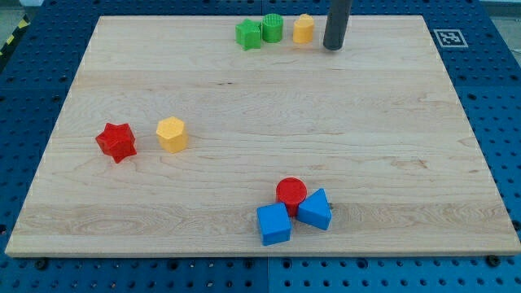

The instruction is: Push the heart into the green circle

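A yellow heart block [304,28] sits near the view's top edge of the wooden board [391,122]. A green circle block [272,28] stands just to its left, with a small gap between them. A green block [249,34], perhaps a star or cube, touches the circle's left side. My tip [332,47] is on the board just to the right of the yellow heart, apart from it.
A red star [116,142] and a yellow hexagon [172,134] lie at the view's left. A red circle [291,192], a blue cube [273,224] and another blue block [315,210] cluster at the bottom centre. A marker tag [448,37] is at the top right corner.
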Robot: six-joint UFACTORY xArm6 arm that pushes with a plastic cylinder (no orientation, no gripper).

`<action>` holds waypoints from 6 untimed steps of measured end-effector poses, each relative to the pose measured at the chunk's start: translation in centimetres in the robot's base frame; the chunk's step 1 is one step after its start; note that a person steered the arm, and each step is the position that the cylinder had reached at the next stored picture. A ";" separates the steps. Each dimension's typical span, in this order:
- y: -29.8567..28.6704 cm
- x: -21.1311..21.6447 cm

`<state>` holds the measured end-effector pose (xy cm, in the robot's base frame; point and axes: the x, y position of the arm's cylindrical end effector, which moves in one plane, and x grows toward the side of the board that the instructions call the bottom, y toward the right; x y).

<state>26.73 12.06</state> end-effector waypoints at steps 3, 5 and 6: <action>-3.1 -2.4; -4.4 -1.6; -4.2 3.1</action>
